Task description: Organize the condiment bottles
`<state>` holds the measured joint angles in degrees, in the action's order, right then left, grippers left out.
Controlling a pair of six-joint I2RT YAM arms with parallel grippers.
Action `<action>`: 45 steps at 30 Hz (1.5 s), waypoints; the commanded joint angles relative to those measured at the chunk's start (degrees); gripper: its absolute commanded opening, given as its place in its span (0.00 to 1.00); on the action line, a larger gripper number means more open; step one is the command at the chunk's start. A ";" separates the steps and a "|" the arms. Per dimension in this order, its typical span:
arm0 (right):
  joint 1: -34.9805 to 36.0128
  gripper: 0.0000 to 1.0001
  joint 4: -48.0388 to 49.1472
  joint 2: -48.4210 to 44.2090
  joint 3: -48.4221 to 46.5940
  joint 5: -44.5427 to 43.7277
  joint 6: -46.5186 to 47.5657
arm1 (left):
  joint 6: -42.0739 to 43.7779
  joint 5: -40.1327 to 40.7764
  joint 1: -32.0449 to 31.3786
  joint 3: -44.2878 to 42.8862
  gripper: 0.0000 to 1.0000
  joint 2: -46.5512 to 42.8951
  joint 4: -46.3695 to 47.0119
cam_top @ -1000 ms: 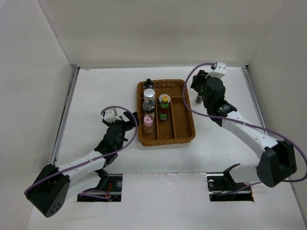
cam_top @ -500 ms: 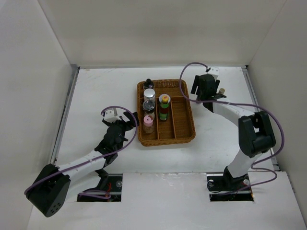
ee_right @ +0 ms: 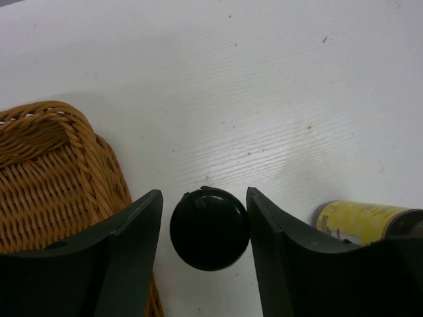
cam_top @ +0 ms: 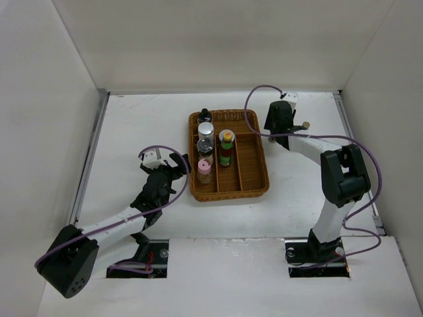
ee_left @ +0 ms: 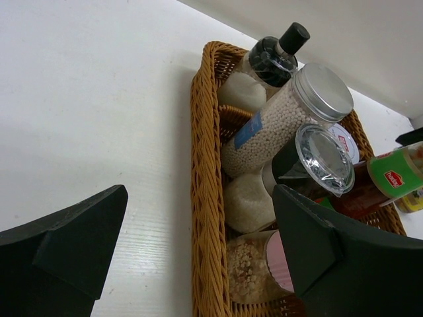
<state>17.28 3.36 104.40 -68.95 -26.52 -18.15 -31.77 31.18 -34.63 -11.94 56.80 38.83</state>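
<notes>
Several condiment bottles stand in the left lanes of the wicker tray (cam_top: pixel 254 178): a black-capped one (cam_top: pixel 205 115), a silver-capped jar (cam_top: pixel 206 129), a pink-capped jar (cam_top: pixel 204 166) and a yellow-capped, green-labelled bottle (cam_top: pixel 227 137). Right of the tray, my right gripper (ee_right: pixel 203 195) points down over a black-capped bottle (ee_right: pixel 209 228). Its jaws flank the cap, and a thin gap shows on the left side. A yellow-labelled bottle (ee_right: pixel 367 221) stands upright just to the right. My left gripper (ee_left: pixel 198 198) hangs open at the tray's left rim, holding nothing.
The tray's right lanes hold nothing. White walls close the table at the back and on both sides. A purple cable loops over each arm. The tray's woven rim (ee_right: pixel 53 132) lies close to my right gripper's left finger.
The right arm has come down, with its wrist still near the tray's far right corner. Its jaws stayed half open and now flank the black cap. The left arm is still.
</notes>
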 commanded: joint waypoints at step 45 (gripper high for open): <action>39.19 0.78 9.92 -20.99 23.24 -5.47 -6.81 | -0.49 -0.68 0.66 0.17 0.92 -0.63 3.80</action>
<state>55.96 10.00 85.36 -45.91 -31.27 -24.58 -31.79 30.98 -34.15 -11.94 56.05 39.66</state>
